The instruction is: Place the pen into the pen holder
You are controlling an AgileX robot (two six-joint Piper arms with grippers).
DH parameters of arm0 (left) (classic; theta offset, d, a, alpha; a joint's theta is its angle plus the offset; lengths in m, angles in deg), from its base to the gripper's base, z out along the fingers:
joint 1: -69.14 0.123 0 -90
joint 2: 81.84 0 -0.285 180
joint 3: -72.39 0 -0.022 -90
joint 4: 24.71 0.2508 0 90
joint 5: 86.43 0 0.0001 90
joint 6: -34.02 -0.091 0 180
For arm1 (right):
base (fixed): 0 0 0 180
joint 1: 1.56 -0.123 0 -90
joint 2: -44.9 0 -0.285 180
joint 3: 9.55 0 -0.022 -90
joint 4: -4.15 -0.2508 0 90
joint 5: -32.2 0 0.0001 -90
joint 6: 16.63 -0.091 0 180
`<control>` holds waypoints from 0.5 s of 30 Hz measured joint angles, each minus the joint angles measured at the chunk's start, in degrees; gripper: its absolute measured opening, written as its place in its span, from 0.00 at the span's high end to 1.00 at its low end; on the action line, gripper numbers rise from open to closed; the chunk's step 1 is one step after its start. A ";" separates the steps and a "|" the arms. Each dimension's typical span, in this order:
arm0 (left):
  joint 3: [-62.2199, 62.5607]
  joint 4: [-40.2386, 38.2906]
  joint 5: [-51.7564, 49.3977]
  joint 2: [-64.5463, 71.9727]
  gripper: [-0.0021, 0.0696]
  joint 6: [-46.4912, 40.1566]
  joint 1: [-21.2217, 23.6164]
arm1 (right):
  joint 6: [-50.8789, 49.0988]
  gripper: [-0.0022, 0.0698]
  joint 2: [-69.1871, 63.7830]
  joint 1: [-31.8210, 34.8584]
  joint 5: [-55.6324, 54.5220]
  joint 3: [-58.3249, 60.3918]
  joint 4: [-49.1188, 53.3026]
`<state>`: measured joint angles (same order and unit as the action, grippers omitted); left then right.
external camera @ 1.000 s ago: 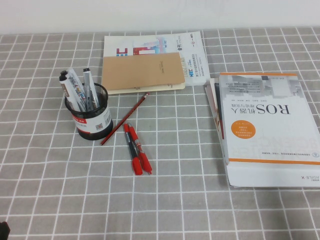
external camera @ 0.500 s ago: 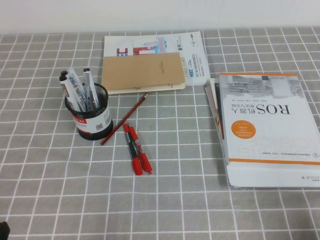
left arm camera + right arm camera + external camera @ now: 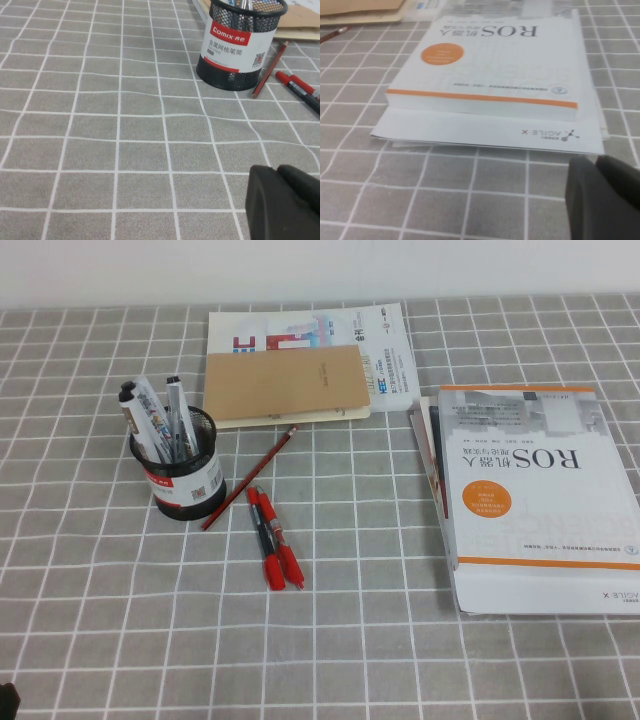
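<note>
Matte black, rounded left pincer (image 3: 285, 202) and right pincer (image 3: 605, 197).

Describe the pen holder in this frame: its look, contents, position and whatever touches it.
The pen holder is a small round black wire-mesh cup with a red-and-white label band reading "Comix". It stands upright on the grey checked tablecloth, at the table's left. Several pens lean inside it, among them the pen, a thick white marker with a black cap. A thin red pencil lies against or just beside its base. The left claw sits low, well short of it; the right claw is by the ROS book.
</note>
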<state>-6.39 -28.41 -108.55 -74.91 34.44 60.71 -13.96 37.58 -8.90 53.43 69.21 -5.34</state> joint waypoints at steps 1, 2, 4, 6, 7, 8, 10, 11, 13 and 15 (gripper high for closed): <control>0.00 0.00 0.00 0.00 0.98 0.00 0.00 | 0.00 0.99 0.00 -0.31 0.07 0.00 0.00; 0.00 0.00 0.00 0.00 0.98 0.00 0.00 | 0.00 0.99 0.00 -0.41 0.07 0.00 0.00; 0.00 0.00 0.00 0.00 0.98 0.00 0.00 | 0.00 0.99 0.00 -0.46 0.07 0.00 0.00; 0.00 0.00 0.00 0.00 0.98 0.00 0.00 | -0.29 0.99 0.00 -0.46 0.12 0.00 0.00; 0.00 0.00 0.00 0.00 0.98 0.00 0.00 | -1.07 0.99 0.00 -0.46 0.12 0.00 0.00; 0.00 0.00 0.00 0.00 0.98 0.00 0.00 | -1.76 0.99 0.00 -0.46 0.12 0.00 0.00; 0.00 0.00 0.00 0.00 0.98 0.00 0.00 | -3.30 0.99 0.00 -0.46 0.21 0.00 0.00; 0.00 0.00 0.00 0.00 0.98 0.00 0.00 | -3.68 0.99 0.00 -0.46 0.21 0.00 0.00; 0.00 0.00 0.00 0.00 0.98 0.00 0.00 | -4.09 0.99 0.00 -0.46 0.21 0.00 0.12; 0.00 0.00 0.00 0.00 0.98 0.00 0.00 | -4.32 0.99 0.00 -0.46 0.21 0.00 0.34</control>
<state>-6.39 -28.41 -108.55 -74.91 34.44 60.71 -18.28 37.58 -9.35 53.64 69.21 -5.00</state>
